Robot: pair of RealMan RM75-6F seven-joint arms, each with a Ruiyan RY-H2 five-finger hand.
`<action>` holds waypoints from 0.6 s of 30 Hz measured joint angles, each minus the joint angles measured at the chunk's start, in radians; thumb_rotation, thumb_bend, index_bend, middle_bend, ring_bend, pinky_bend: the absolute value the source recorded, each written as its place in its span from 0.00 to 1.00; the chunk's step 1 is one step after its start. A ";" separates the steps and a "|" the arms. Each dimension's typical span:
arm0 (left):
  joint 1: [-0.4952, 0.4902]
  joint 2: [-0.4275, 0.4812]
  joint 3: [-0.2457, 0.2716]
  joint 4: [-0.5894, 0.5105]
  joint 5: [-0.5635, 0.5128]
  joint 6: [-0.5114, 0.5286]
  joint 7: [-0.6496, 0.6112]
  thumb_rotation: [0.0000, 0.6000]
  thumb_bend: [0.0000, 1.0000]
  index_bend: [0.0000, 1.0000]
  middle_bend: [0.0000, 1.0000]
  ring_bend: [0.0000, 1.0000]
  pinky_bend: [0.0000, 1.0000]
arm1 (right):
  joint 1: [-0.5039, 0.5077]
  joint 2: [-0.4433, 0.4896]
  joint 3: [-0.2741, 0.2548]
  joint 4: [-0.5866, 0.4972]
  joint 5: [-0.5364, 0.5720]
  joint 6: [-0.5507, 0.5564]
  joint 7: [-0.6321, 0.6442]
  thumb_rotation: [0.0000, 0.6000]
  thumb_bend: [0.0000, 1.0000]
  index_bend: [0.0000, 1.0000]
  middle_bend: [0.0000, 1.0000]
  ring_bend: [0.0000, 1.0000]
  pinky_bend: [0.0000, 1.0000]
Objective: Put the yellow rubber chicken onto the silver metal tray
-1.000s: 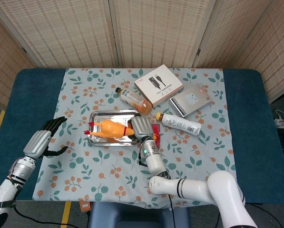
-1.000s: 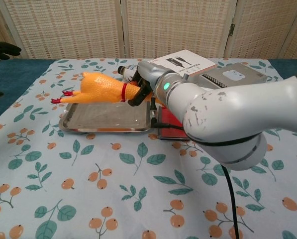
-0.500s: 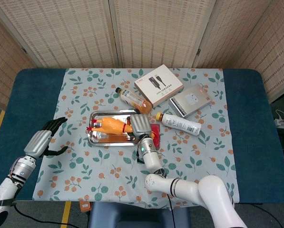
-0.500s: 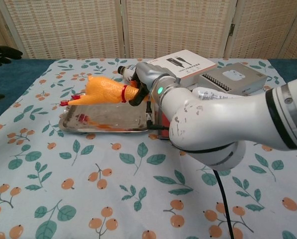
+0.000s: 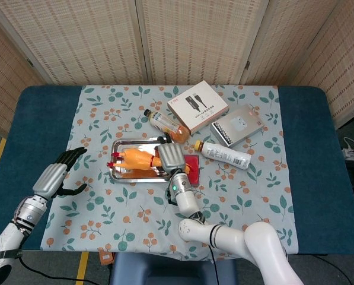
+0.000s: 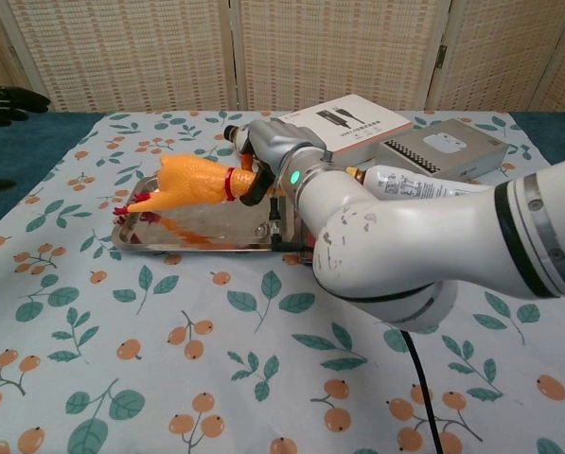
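Note:
The yellow rubber chicken [image 5: 138,159] [image 6: 191,181] lies tilted over the silver metal tray [image 5: 122,173] [image 6: 202,235], its red feet close to the tray's left end. My right hand [image 5: 170,157] [image 6: 263,156] grips the chicken at the neck, by the red collar. The head is hidden behind the hand. Whether the feet touch the tray I cannot tell. My left hand [image 5: 59,170] [image 6: 8,99] hovers open at the table's left side, far from the tray, with nothing in it.
Behind the tray lies an orange drink bottle [image 5: 165,125]. A white box with a cable picture [image 5: 197,107] [image 6: 348,118], a grey perforated box [image 5: 238,125] [image 6: 443,148] and a white bottle [image 5: 225,154] [image 6: 414,186] lie at the right. A red card [image 5: 192,165] sits beside the tray.
My right hand has lowered the chicken toward the tray and shifted it slightly left; its feet have dropped from above the tray to near the tray's surface. The left hand barely moved.

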 measured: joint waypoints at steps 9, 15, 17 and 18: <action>-0.002 0.006 0.000 -0.011 -0.002 -0.005 0.006 1.00 0.30 0.00 0.00 0.00 0.00 | -0.019 0.003 0.012 -0.023 0.020 0.005 -0.076 1.00 0.20 0.00 0.00 0.00 0.18; -0.004 0.006 0.000 -0.020 -0.006 -0.009 0.012 1.00 0.30 0.00 0.00 0.00 0.00 | -0.030 0.010 0.030 -0.049 0.016 0.017 -0.087 1.00 0.19 0.00 0.00 0.00 0.16; -0.004 0.006 0.000 -0.024 -0.005 -0.008 0.016 1.00 0.30 0.00 0.00 0.00 0.00 | -0.033 0.014 0.034 -0.055 0.009 0.019 -0.085 1.00 0.19 0.00 0.00 0.00 0.16; -0.004 0.006 0.000 -0.026 -0.005 -0.007 0.018 1.00 0.30 0.00 0.00 0.00 0.00 | -0.035 0.015 0.035 -0.058 0.006 0.020 -0.083 1.00 0.19 0.00 0.00 0.00 0.16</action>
